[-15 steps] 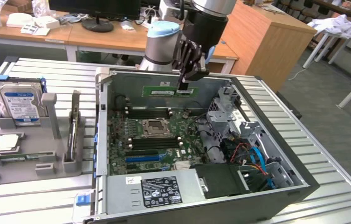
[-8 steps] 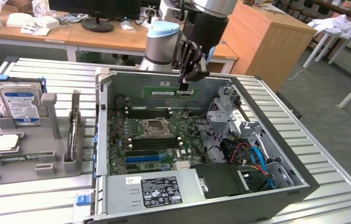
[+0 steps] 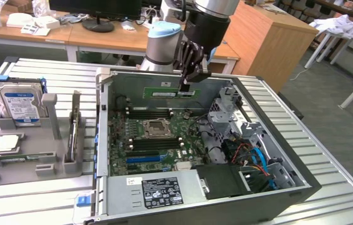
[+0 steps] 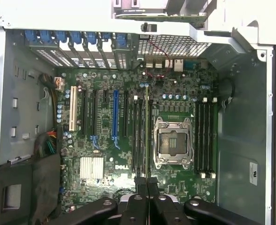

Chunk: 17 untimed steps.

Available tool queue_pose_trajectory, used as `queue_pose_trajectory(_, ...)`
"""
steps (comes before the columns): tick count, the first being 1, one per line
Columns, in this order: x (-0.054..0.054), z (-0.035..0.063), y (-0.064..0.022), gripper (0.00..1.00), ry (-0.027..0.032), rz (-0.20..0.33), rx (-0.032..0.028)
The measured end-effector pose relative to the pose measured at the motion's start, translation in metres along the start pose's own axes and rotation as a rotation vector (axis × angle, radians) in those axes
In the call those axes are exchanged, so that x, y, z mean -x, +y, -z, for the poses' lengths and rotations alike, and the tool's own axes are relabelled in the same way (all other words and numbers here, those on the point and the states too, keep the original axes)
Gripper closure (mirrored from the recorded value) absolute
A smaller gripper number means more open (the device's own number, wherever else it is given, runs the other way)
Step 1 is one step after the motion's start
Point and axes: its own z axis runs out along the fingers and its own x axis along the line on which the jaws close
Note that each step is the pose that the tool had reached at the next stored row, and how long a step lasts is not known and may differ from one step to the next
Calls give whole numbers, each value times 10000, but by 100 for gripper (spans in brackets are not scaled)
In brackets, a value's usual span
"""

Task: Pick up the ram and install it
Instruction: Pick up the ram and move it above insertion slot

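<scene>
A workroom, a wooden cabinet (image 3: 270,42) at the back, and in front of you a ribbed metal desk (image 3: 326,154) carrying an open computer case (image 3: 129,86). In the exterior view the claw (image 3: 186,85) hangs over the case at about twelve o'clock from the processor socket (image 3: 157,126). It is closed on the ram (image 3: 163,93), which it carries level and on edge, above the board and clear of it.

From the wrist camera you see the ram (image 4: 147,136) edge-on, a thin line running out from between the claw's (image 4: 147,187) fingers. It seems to sit over the bank of black memory slots (image 4: 137,136) just beside the socket. It is not yet seated in any slot.

At nine o'clock from the case, in the exterior view, a grey holder (image 3: 32,154) stands on the desk with a hard drive (image 3: 18,105) upright in it.

You should expect the ram to be light and stiff along its length, but thin and fragile. It will likely bend or crack under a sideways load, and its smooth flat faces may slip. The safest hold looks to be across the two flat faces near the upper long edge. That keeps the contact edge free and the stick square to the slot.
</scene>
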Motion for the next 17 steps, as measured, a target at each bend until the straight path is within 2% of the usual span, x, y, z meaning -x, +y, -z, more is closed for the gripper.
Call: queue_pose_trajectory(17,-5,-161,-8,89,-12,-246,-9)
